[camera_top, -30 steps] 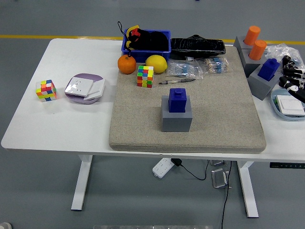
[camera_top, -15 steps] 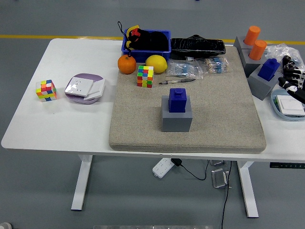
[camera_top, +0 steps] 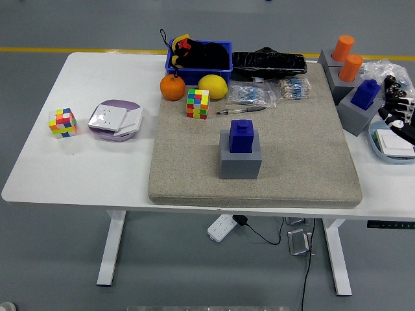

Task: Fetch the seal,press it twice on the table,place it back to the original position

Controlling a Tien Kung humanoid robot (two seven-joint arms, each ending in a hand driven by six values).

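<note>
Seal point(camera_top: 244, 137) on grey base; no legible writing.

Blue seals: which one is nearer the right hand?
The blue seal on the grey block at the table's right edge, beside the right hand. The other blue seal sits mid-mat, far from it.

Bright even light; soft shadows; sharp
</note>
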